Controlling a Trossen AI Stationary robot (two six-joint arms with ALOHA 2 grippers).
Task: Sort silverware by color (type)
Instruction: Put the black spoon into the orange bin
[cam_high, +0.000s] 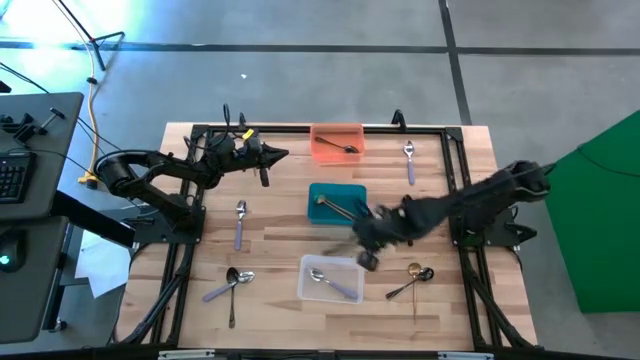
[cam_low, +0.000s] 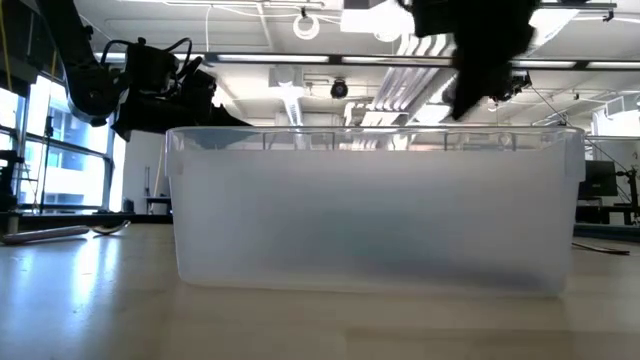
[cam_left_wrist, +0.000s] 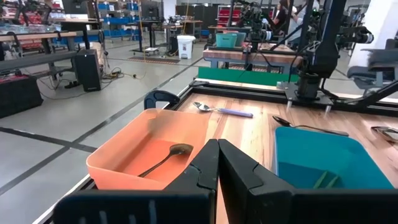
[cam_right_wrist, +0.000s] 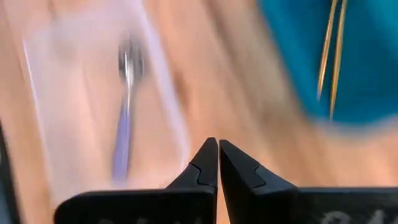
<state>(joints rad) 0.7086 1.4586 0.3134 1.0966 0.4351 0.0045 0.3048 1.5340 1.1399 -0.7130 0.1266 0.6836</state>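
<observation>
Bins sit in a loose column down the middle of the wooden worktop (cam_high: 270, 300): the orange plastic bin (cam_high: 337, 143) at the far edge, the teal plastic bin (cam_high: 337, 203) in the centre, the clear plastic bin (cam_high: 332, 278) nearest the front. Taking the teal bin as the marker: the right gripper (cam_high: 366, 256) hangs just beside its front right corner, above bare wood between it and the clear bin, fingers (cam_right_wrist: 205, 167) pressed together on nothing. The left gripper (cam_high: 283, 154) waits off its far left corner, beside the orange bin, fingers (cam_left_wrist: 208, 168) closed and empty too.

Silverware now. Inside the teal bin lie gold pieces (cam_right_wrist: 331, 56). The orange bin holds a dark spoon (cam_left_wrist: 163, 161). The clear bin holds a silver spoon with a lilac handle (cam_right_wrist: 124, 112). Loose on the wood: a silver spoon (cam_high: 409, 160) far right of the teal bin, a lilac-handled spoon (cam_high: 240, 223) to its left, two pieces (cam_high: 229, 290) at front left, and a gold spoon and a dark spoon (cam_high: 414, 278) crossing at front right.
</observation>
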